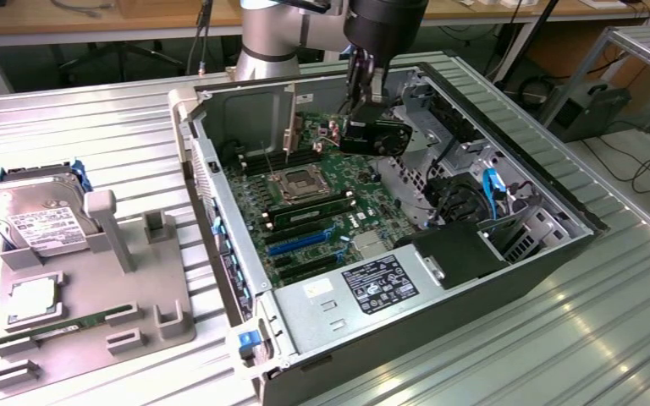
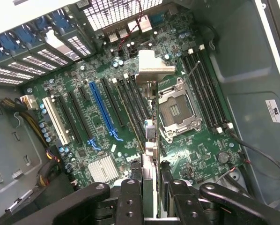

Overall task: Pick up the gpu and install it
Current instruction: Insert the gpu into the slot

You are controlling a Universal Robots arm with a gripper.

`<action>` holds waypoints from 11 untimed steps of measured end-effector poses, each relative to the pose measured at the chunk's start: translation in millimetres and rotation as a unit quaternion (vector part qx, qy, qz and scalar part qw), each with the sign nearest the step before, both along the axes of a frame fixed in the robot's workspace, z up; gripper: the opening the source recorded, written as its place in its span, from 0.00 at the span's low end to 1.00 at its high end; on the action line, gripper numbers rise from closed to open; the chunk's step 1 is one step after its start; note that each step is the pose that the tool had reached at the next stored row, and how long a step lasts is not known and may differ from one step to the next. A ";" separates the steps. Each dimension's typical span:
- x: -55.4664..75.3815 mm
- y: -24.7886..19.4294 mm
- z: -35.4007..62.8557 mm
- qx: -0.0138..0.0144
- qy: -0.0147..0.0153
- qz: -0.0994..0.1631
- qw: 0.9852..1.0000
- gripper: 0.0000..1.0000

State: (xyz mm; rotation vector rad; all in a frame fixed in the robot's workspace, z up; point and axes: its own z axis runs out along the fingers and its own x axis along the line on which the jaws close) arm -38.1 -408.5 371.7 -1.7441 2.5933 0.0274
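Observation:
My gripper (image 1: 367, 114) is shut on the gpu (image 1: 377, 137), holding it in the air inside the open computer case (image 1: 528, 254), above the far end of the motherboard (image 1: 302, 220). The card's black fan shroud hangs just under the fingers, and its silver end bracket (image 1: 291, 118) stands upright toward the exterior view's left. In the wrist view the gpu (image 2: 149, 140) appears edge-on between the black fingers (image 2: 130, 194), with its bent bracket tab (image 2: 154, 69) at the far end. It hovers over the board between the black slots and the CPU socket (image 2: 175, 110). The blue slot (image 2: 102, 110) lies to one side.
A grey fixture (image 1: 88, 288) at the exterior view's left carries a silver hard drive (image 1: 31, 216), a CPU chip (image 1: 34, 298) and a green RAM stick (image 1: 65, 326). Case walls, drive bays (image 1: 494, 194), cables and the power supply (image 1: 376, 283) hem in the board.

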 end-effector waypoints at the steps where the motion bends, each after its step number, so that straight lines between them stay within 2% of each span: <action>1: 0.0 0.0 0.0 0.000 0.000 0.001 1.000 0.27; 11: 0.0 0.0 0.0 0.000 0.000 0.009 1.000 0.27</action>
